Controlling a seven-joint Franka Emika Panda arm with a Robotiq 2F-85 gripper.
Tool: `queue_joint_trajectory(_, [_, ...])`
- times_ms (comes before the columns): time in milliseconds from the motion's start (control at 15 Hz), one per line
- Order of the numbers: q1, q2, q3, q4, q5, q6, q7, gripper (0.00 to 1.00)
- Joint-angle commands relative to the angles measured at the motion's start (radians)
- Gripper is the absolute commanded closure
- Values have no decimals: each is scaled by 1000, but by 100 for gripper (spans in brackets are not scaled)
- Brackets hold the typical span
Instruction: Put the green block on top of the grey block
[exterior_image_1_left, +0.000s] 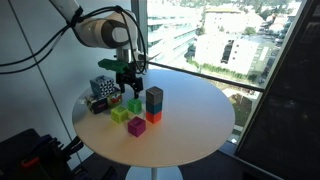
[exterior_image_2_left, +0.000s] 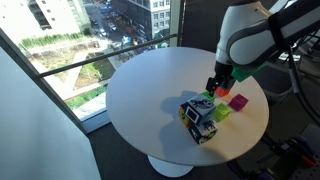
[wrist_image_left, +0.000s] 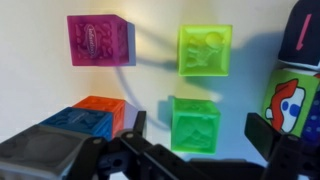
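The green block (wrist_image_left: 195, 122) sits on the white table, between the two fingers of my open gripper (wrist_image_left: 198, 138) in the wrist view. In an exterior view the gripper (exterior_image_1_left: 127, 86) hovers just above the green block (exterior_image_1_left: 134, 104) without holding it. The grey block (exterior_image_1_left: 154, 97) stands on a blue block on an orange-red block (exterior_image_1_left: 153, 117) to the right of it. In the wrist view the grey block (wrist_image_left: 80, 120) shows at the lower left over the orange-red one (wrist_image_left: 100, 103). In an exterior view the gripper (exterior_image_2_left: 219, 88) hides the grey block.
A yellow-lime block (wrist_image_left: 205, 48) and a magenta block (wrist_image_left: 100, 40) lie in front of the green one. A larger black-and-white patterned cube (exterior_image_1_left: 102, 88) stands close beside the gripper. The round table's (exterior_image_1_left: 190, 125) edge and a window rail are nearby.
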Motion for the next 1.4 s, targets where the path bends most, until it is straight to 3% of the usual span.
queue_joint_trajectory(0, [15, 46, -16, 43, -14, 15, 44, 0])
queue_joint_trajectory(733, [40, 126, -37, 89, -12, 65, 116, 0])
queue_joint_trajectory(1333, [33, 114, -30, 70, 3, 60, 85, 0])
